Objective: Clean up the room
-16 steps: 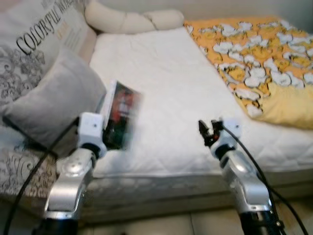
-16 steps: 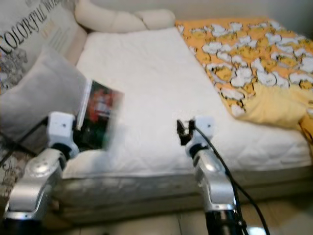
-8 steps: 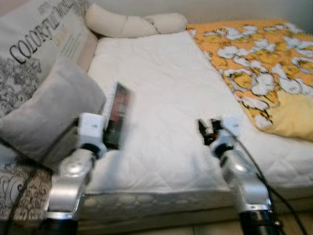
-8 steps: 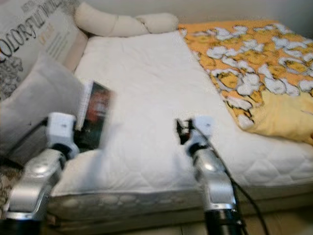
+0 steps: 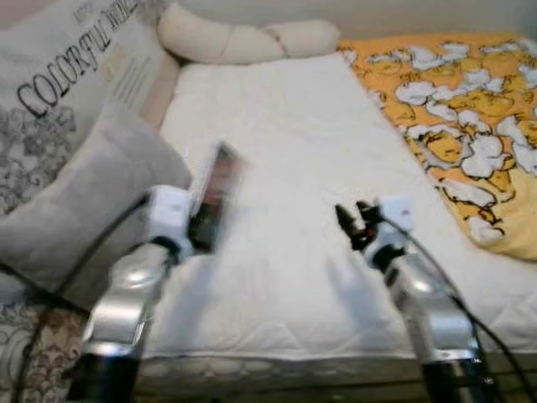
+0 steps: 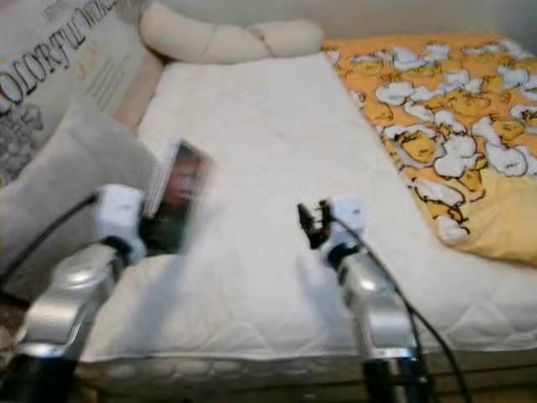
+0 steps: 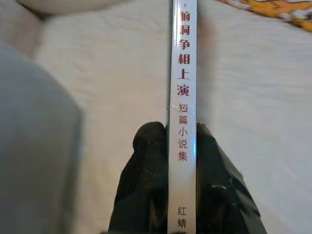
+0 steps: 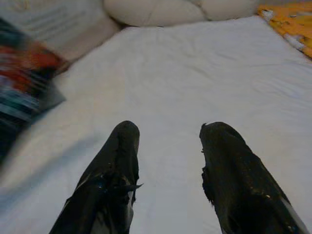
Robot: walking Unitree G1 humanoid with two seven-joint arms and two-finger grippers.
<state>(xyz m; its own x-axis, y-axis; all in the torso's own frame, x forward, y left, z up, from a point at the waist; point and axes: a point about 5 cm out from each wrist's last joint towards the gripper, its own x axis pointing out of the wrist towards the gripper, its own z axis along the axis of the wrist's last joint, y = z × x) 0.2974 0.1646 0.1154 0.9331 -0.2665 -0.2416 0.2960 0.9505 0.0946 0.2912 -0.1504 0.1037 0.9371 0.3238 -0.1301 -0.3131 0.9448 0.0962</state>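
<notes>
Book [image 5: 214, 195] — clamped in left gripper [image 7: 181, 146] — still over mattress [image 5: 285, 143]; right gripper [image 8: 168, 161] stays spread, empty.

Upright book [image 7: 183, 97], white spine outward

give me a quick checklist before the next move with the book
1. Left gripper shut on the book: ok, a finger sits on each side of the spine.
2. Book off the bed: ok, it is held up on edge above the white mattress.
3. Right gripper free: ok, fingers open with nothing between them, over the mattress.
4. Room beside the book: ok on the mattress side; the grey pillow is close on the robot's left, so watch it.
5. Place to put the book: cannot tell, no shelf or table is in view.
6. Sharp view: not ok, the head views are blurred.
</notes>
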